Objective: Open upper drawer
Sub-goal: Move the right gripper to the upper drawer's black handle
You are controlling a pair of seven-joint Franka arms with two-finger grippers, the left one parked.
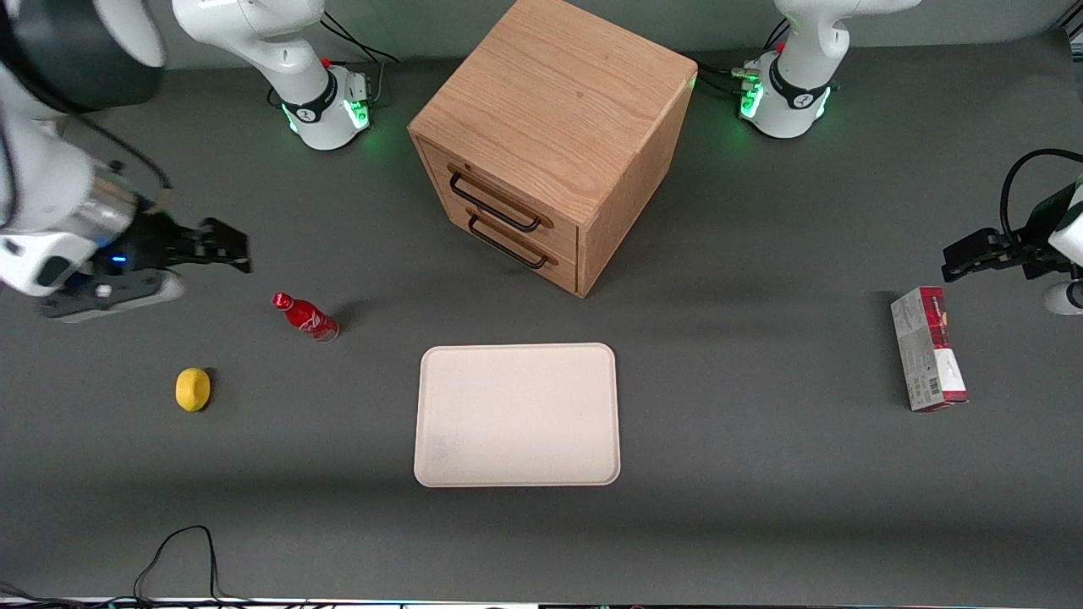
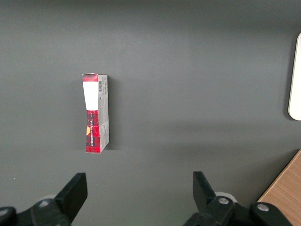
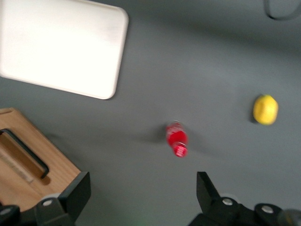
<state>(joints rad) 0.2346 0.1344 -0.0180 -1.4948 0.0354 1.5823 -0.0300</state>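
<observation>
Cabinet (image 1: pixel 554 135) mid-table, upper drawer (image 1: pixel 499 199) above lower drawer (image 1: pixel 514 241). Tray (image 1: pixel 517 414) in front of cabinet, nearer front camera. Bottle (image 1: pixel 305 316), lemon (image 1: pixel 193 389) toward working arm's end; gripper (image 1: pixel 228 247) above table near bottle. Box (image 1: pixel 927 348) toward parked arm's end.

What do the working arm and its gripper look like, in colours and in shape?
The right arm has glossy white rounded shells, a large black joint cap and a silver wrist ring. Its gripper, above the table near the red bottle, is black, with two angular fingers and a small blue light.

table (image 1: pixel 761 474) | cabinet (image 1: pixel 558 110) | tray (image 1: pixel 518 414) | bottle (image 1: pixel 306 315) | lemon (image 1: pixel 193 390) | carton (image 1: pixel 927 348)
</observation>
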